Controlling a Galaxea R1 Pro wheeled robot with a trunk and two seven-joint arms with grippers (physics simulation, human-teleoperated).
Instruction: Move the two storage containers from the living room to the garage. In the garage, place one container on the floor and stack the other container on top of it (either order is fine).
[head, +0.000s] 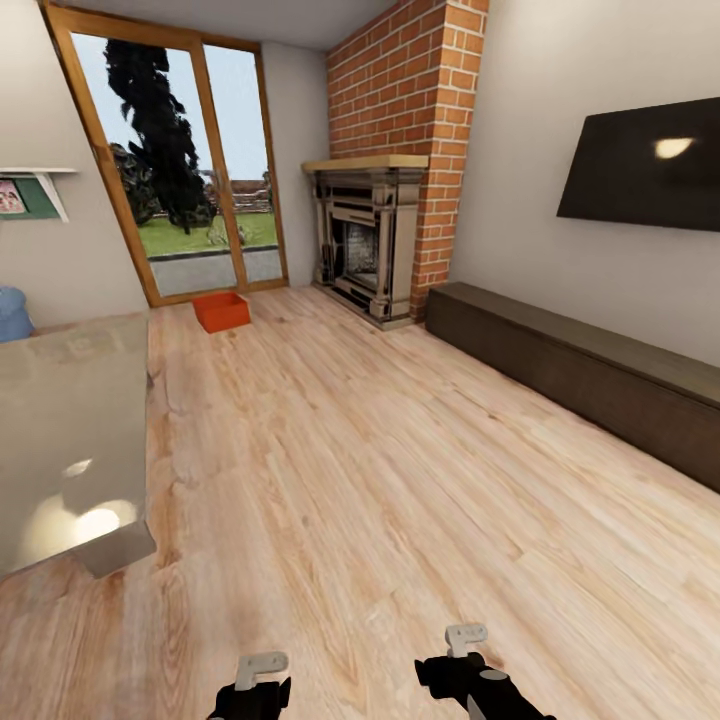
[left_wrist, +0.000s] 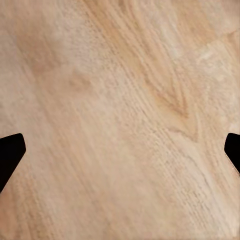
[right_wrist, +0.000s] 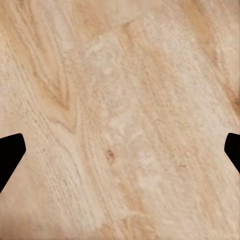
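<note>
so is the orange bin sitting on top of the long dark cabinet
No, the orange bin rests on the wood floor by the glass door, away from the cabinet.

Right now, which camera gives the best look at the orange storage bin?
The head view: the storage container sits on the wood floor by the glass door, far ahead. Both wrist views show floor planks between open fingers.
</note>
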